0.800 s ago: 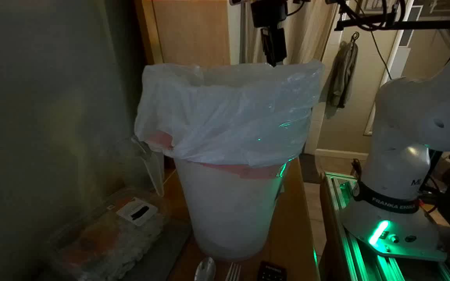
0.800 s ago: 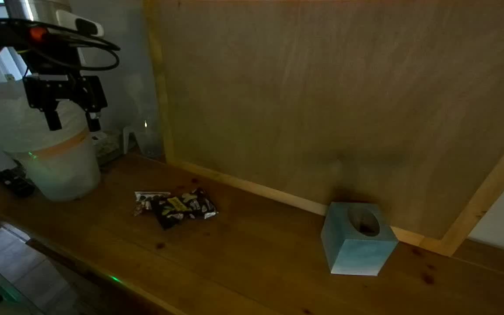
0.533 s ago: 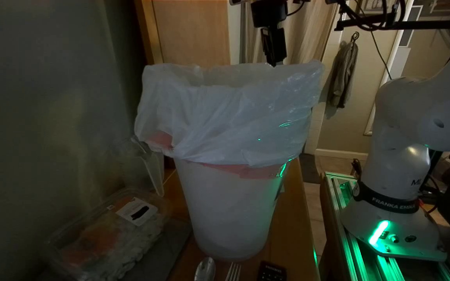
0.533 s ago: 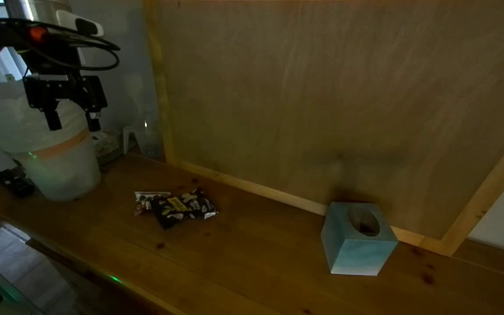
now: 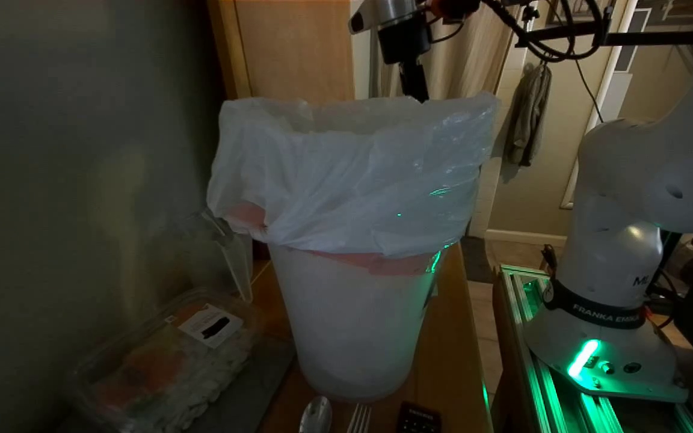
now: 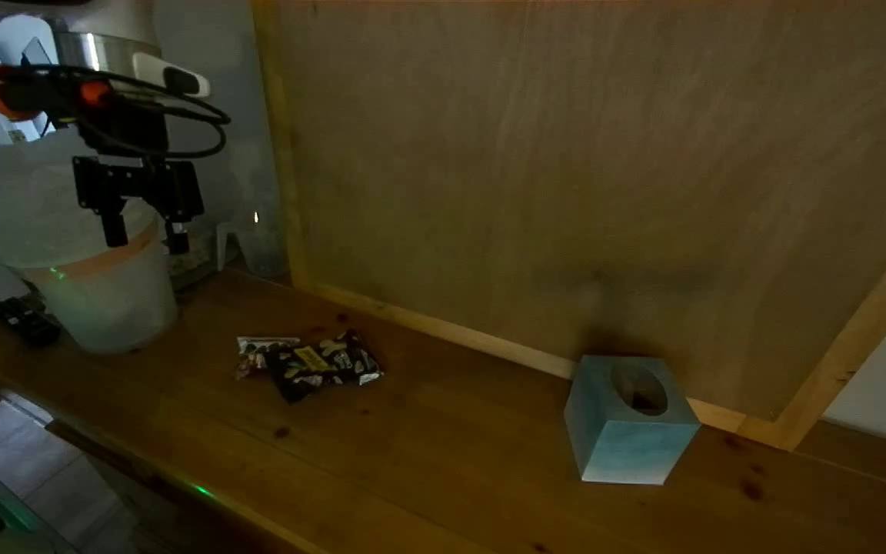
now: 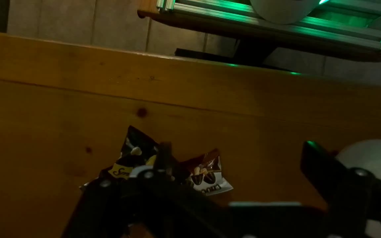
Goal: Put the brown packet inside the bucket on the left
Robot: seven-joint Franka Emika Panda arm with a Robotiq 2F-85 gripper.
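Black two-fingered claw [image 6: 146,241] spread above the brown wooden desk [image 6: 443,477]
The flat brown-and-white packet [image 7: 209,175] lies there, partly hidden by a black yellow-labelled packet [image 6: 328,366], outside the tall white plastic bucket [image 5: 355,319].

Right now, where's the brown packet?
In an exterior view, the brown packet lies left of centre on the table, partly hidden by the black packet, with the bucket farther left.

A blue box [image 6: 635,448] stands near a wooden panel [image 6: 527,177]; spoon [image 5: 316,415], fork [image 5: 359,420] and apparent remote [image 5: 418,418] lie in a row.
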